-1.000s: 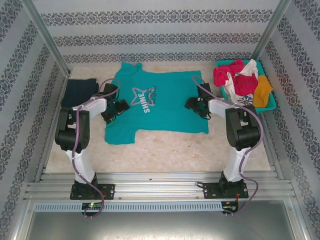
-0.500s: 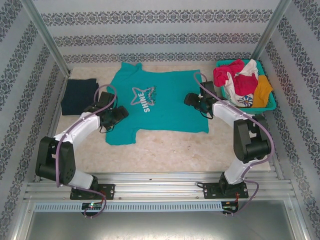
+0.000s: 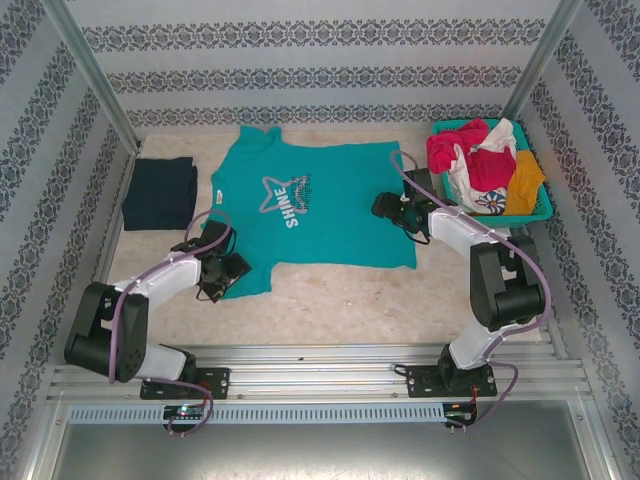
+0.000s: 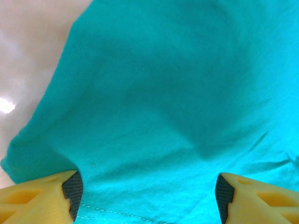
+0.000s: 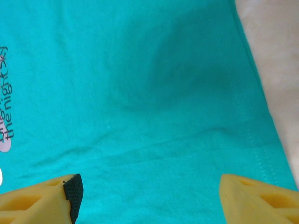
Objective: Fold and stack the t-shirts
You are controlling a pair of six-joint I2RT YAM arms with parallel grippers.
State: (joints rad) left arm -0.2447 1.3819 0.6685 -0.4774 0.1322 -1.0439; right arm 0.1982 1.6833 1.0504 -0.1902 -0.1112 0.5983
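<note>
The top view is lit brightly and evenly from above; fine detail is rendered softly, and only faint, short shadows are cast beside the arms (image 3: 165, 278). The pale table (image 3: 340, 295) is slightly washed out. In the left wrist view a small white glare spot is seen on the table at the left edge, and a broad soft shadow is thrown across the shirt (image 4: 154, 60). In the right wrist view a dim shadow patch is laid on the shirt's upper middle.

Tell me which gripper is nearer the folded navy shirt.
Left. The left gripper sits at the near-left corner of the teal shirt, just right of the navy shirt; the right gripper is over the teal shirt's right side, much farther.
</note>
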